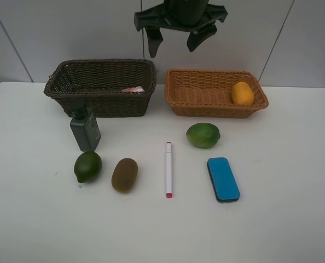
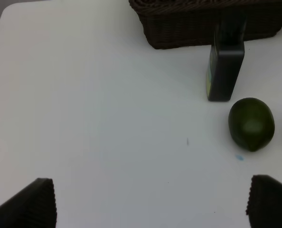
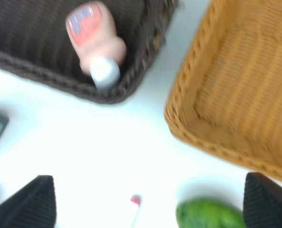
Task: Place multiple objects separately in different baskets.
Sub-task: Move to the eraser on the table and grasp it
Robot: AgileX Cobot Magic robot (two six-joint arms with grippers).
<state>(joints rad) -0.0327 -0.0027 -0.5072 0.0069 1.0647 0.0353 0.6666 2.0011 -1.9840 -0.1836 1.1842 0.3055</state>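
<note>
Right gripper (image 1: 173, 51), jaws wide apart and empty, hangs above the gap between the dark brown basket (image 1: 99, 87), far left, and the tan basket (image 1: 216, 93), far right. The pink bottle (image 1: 132, 89) lies in the dark brown basket. The orange mango (image 1: 242, 93) lies at the right end of the tan basket. On the table (image 1: 294, 208), each apart from the others:

- dark green bottle (image 1: 85, 129), upright just before the dark brown basket
- left green fruit (image 1: 88, 166)
- kiwi (image 1: 124, 175)
- marker (image 1: 168, 169)
- right green fruit (image 1: 203, 135)
- blue eraser (image 1: 223, 179)

Left gripper (image 2: 153, 202), jaws wide apart and empty, hovers over bare table left of the dark green bottle.
</note>
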